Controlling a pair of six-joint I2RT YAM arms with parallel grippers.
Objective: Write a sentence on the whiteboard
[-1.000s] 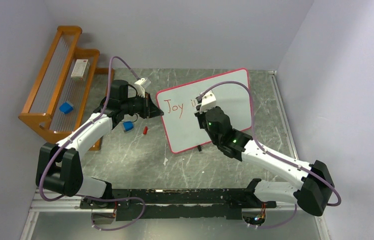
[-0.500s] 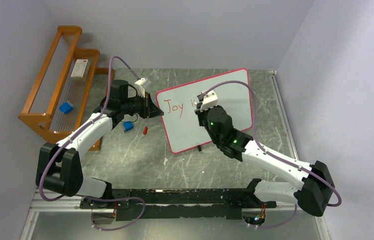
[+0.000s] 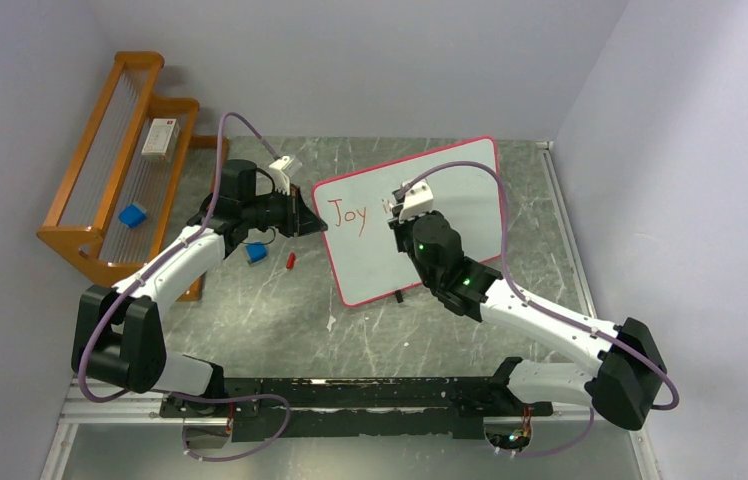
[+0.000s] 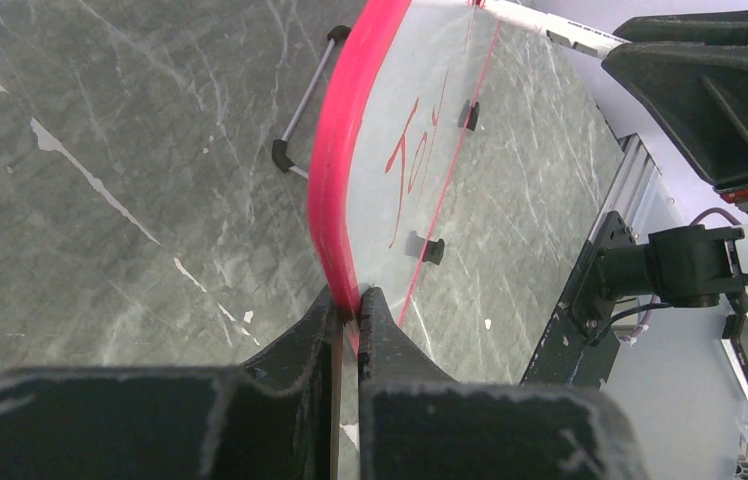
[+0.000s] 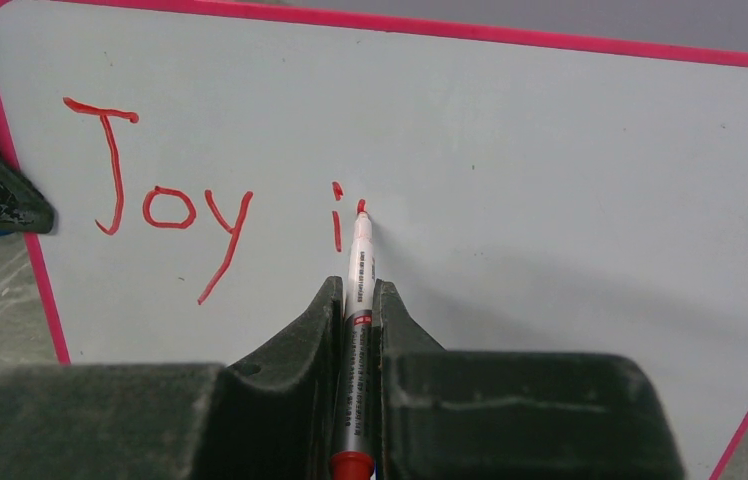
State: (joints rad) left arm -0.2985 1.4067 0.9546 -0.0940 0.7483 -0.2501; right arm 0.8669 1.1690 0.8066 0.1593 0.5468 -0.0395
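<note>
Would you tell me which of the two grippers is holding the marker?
The right gripper, its jaws shut on the red-tipped marker at the whiteboard; the left gripper clamps the whiteboard's pink edge.

On tabletop [image 3: 280, 310], centre: whiteboard [image 3: 355, 262] on its feet. left pincer [image 4: 348, 305] clamps its left edge. right pincer [image 5: 355, 290] in front, marker [image 5: 361, 250] tip touching board, just right of the writing. rack [image 3: 120, 190] far left; small cap [image 3: 291, 261] between rack and board.

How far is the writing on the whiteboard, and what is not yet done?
Done: "Joy" and an "i" stand in red on the whiteboard. In hand: the right fingers clamp a marker, its tip at the board right of the "i"; the left fingers pinch the board's pink edge. Left: the rest of the sentence; most of the board is blank.
</note>
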